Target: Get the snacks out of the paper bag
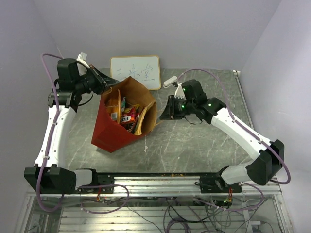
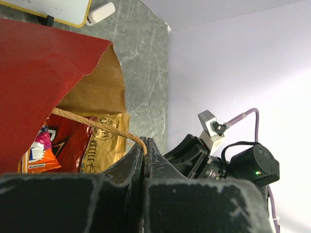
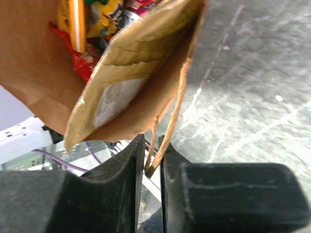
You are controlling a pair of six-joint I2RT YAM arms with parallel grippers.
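Left tool (image 2: 144,145) pinches the ten-o'clock handle (image 2: 92,124) of the paper bag (image 1: 109,131); right tool (image 3: 153,150), barely parted, straddles the three-o'clock handle (image 3: 177,102). Snacks (image 1: 127,114) (probably light, slippery) want edge pinches.

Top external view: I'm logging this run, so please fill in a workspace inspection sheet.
Surface: grey marbled table top, no spills seen.
Job's things: tall red paper bag, mouth open; glossy snack packets inside, none seen on the table.
Clutter: framed whiteboard and small white block beyond the bag.
Pincers: left pincer shut on a tan loop handle; right pincer jaws slightly apart around the other tan handle, grip unclear.
Cables: purple cable arcs free at left; loose wires below the table's near edge.
Surroundings: plain pale walls.
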